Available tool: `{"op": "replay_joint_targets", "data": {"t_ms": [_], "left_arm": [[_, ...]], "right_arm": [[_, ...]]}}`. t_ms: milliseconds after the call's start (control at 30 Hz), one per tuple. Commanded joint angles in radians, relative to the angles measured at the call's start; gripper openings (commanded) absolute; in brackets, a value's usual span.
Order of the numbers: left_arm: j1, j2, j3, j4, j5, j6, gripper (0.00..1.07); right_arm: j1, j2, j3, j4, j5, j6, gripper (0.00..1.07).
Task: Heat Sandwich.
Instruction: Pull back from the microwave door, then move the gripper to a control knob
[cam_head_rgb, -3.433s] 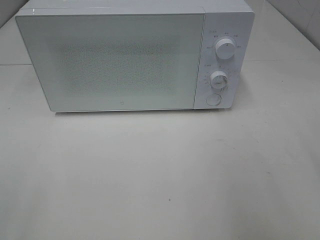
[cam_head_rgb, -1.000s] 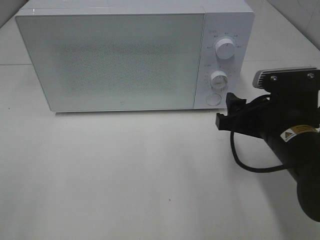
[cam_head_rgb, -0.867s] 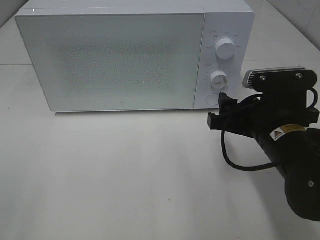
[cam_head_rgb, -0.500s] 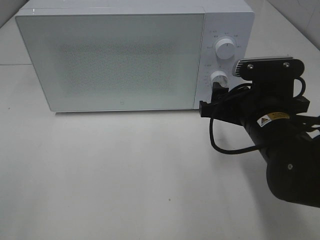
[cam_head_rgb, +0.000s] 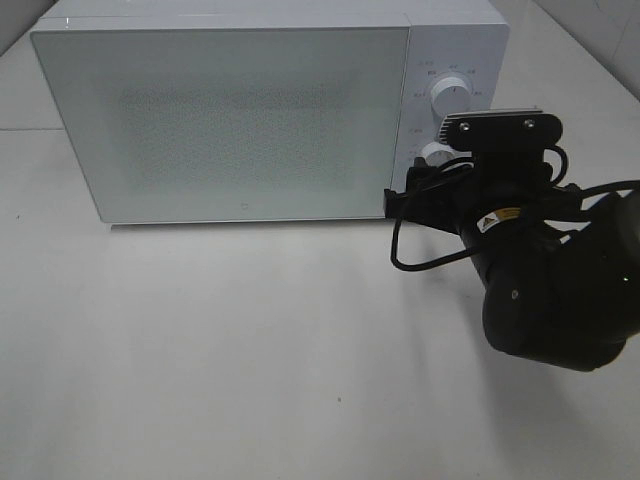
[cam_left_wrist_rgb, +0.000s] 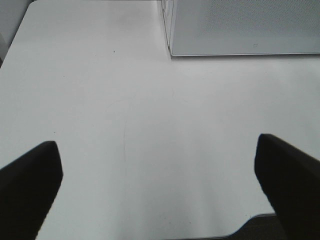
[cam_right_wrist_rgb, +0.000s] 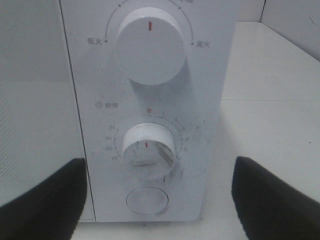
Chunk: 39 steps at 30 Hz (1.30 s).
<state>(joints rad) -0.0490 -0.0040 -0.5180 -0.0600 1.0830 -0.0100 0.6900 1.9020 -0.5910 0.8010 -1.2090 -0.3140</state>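
The sandwich is out of view. A white microwave (cam_head_rgb: 220, 120) stands at the back of the table with its door closed. My right arm (cam_head_rgb: 540, 290) reaches in from the right, its wrist in front of the control panel. In the right wrist view my right gripper (cam_right_wrist_rgb: 160, 200) is open and empty, its fingers (cam_right_wrist_rgb: 45, 195) on either side of the lower dial (cam_right_wrist_rgb: 148, 148) and round button (cam_right_wrist_rgb: 148, 200), a short way off. My left gripper (cam_left_wrist_rgb: 160, 190) is open over bare table, empty.
The panel's upper dial (cam_right_wrist_rgb: 150, 45) has its red mark pointing straight up. The lower front corner of the microwave (cam_left_wrist_rgb: 245, 25) shows in the left wrist view. A white tabletop (cam_head_rgb: 250, 350) spreads in front of the microwave, and tiled wall lies beyond at the right.
My right arm came in from the right and moved up and left until its wrist covers the lower dial and button. The microwave door has stayed closed.
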Motion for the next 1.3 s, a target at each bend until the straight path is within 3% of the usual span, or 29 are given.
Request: {"op": "replay_joint_targets", "data": {"t_ms": [33,467,800,967,1067,1133,1167,1200,1300], "left_arm": [[0.004,-0.017,0.001,-0.009,-0.013,0.000,1.01],[0.004,-0.017,0.001,-0.009,-0.013,0.000,1.01],[0.004,-0.017,0.001,-0.009,-0.013,0.000,1.01],[0.004,-0.017,0.001,-0.009,-0.013,0.000,1.01],[0.004,-0.017,0.001,-0.009,-0.013,0.000,1.01],[0.004,-0.017,0.001,-0.009,-0.013,0.000,1.01],[0.004,-0.017,0.001,-0.009,-0.013,0.000,1.01],[0.004,-0.017,0.001,-0.009,-0.013,0.000,1.01],[0.004,-0.017,0.001,-0.009,-0.013,0.000,1.01]], "right_arm": [[-0.015,0.024,-0.040,-0.021,-0.021,0.009,0.76],[-0.101,0.116,-0.153,-0.120,0.059,0.017,0.76],[-0.105,0.122,-0.161,-0.122,0.069,0.020,0.76],[-0.105,0.122,-0.161,-0.122,0.086,0.024,0.67],[-0.105,0.122,-0.161,-0.121,0.085,0.048,0.46],[-0.105,0.122,-0.161,-0.121,0.085,0.049,0.40],[-0.105,0.122,-0.161,-0.121,0.081,0.049,0.27],[-0.105,0.122,-0.161,-0.121,0.080,0.049,0.21],[-0.105,0.122,-0.161,-0.120,0.075,0.049,0.10]]}}
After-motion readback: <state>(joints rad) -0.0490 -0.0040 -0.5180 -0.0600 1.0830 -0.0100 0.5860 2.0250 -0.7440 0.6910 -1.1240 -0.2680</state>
